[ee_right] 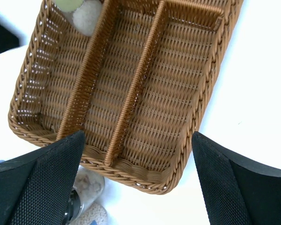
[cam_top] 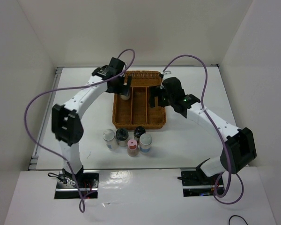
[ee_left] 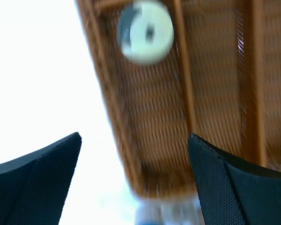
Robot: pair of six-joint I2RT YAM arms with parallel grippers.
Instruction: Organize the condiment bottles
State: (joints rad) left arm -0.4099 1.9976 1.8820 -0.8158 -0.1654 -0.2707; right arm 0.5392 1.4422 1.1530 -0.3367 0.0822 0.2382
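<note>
Condiment bottle (ee_left: 145, 32): standing in your basket's (ee_right: 203, 101) left compartment; your left claw (ee_left: 134, 135) and right claw (ee_right: 138, 133) are hovering above the basket, both spread, empty.

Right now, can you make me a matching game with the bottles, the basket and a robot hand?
1 cream-capped bottle
2 pink bottle
3 basket
4 right gripper

A open, above the basket
B standing on the table, on the basket's near side
C in the basket's left compartment
D brown wicker, four compartments

Pairs: 1-C, 2-B, 3-D, 4-A
</note>
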